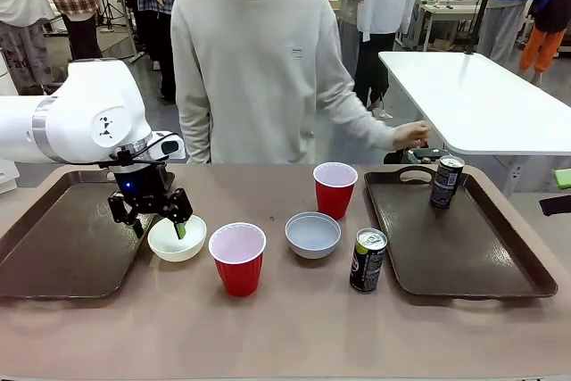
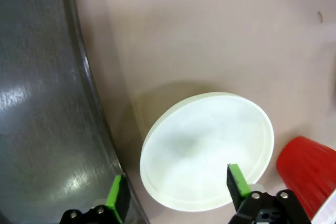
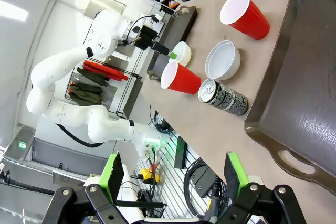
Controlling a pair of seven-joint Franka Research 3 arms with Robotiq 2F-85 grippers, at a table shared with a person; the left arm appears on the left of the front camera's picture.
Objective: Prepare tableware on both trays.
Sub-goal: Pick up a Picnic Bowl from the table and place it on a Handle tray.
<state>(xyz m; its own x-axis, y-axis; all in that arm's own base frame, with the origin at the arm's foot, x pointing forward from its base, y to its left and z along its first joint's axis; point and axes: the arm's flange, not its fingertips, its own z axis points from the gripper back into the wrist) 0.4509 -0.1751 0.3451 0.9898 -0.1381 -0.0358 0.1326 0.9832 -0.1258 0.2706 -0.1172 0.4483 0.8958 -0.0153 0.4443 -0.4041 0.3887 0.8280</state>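
Barely started. On the right tray [image 1: 482, 260], upper right, just one can [image 1: 446, 182], upright. Nothing on the left tray [image 1: 53, 256] at lower left. Left on the table mid-frame: second can [image 1: 368, 260], lower red cup [image 1: 238, 259], upper red cup [image 1: 335, 189], grey bowl [image 1: 313, 234], cream bowl [image 1: 192, 240]; cups and bowls empty. Left gripper [image 1: 159, 220] fingers wide, straddling the cream bowl's rim beside the left tray. Right gripper [image 3: 176, 174] fingers wide, holding nothing.

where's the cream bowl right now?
Front view: cream bowl sits on the tabletop on the robot's left, beside the left tray's rim, under the open left gripper, a red cup to its right.
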